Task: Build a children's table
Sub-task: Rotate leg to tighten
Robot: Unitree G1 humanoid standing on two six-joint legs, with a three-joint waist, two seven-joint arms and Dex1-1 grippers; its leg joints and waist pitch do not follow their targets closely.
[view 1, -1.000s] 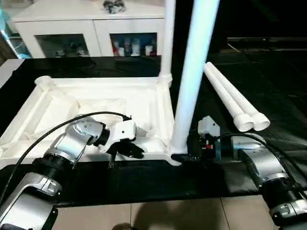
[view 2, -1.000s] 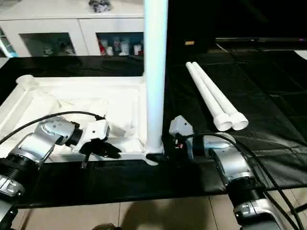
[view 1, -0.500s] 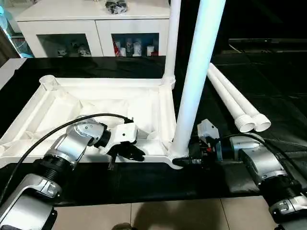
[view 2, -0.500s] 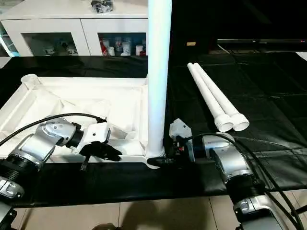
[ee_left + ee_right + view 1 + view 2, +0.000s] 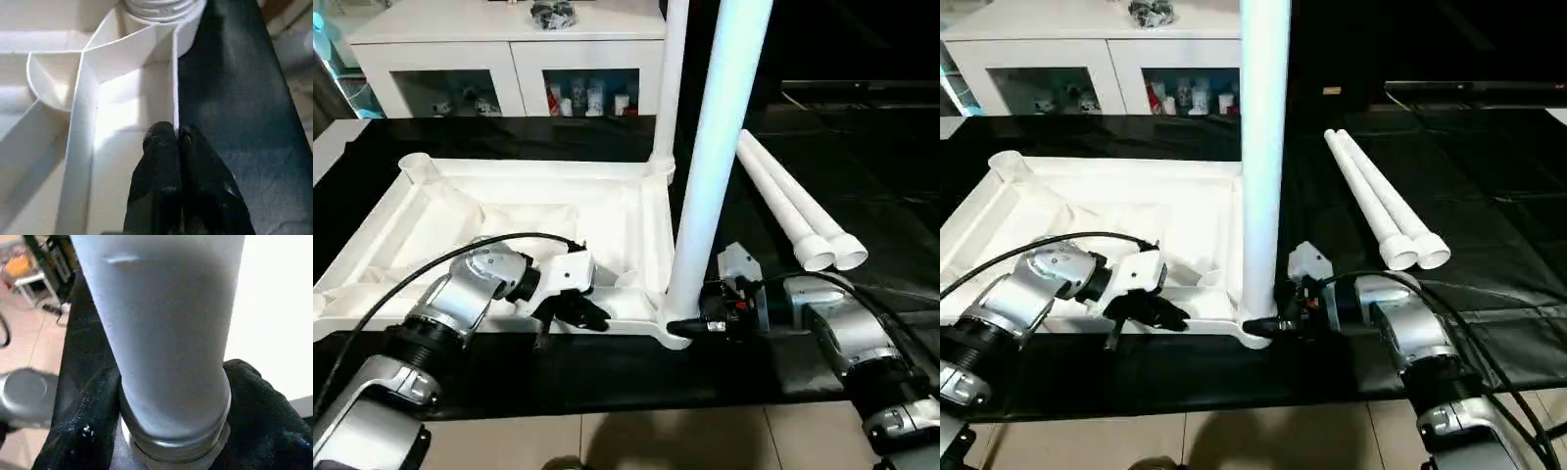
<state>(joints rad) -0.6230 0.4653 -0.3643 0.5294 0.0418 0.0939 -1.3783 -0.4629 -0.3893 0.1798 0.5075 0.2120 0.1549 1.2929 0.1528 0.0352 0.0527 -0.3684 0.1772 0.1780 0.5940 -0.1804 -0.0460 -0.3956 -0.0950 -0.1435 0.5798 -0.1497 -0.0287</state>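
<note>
Right gripper grasps the base of the near upright leg: in the right wrist view its two black fingers sit on either side of the tube, pressed against it just above the ribbed collar. In the left eye view this gripper lies at lower centre-right, level with the tabletop's near right corner socket, where the leg stands upright.

Left gripper is clenched on the tabletop's near rim wall; in the left wrist view the two fingertips meet over the thin white edge. In the left eye view it lies at lower centre-left, on the near long side of the tabletop, left of the near upright leg.

Tabletop lies underside up on the black mat, occupying the left and centre of the frame, ribs and corner sockets showing.

Second upright leg stands in the far right corner socket, behind the near one.

Two loose legs lie side by side, touching, on the mat at centre-right, running diagonally, open ends toward the camera, apart from the tabletop.

White cabinet with glass doors stands across the upper left of the frame.
</note>
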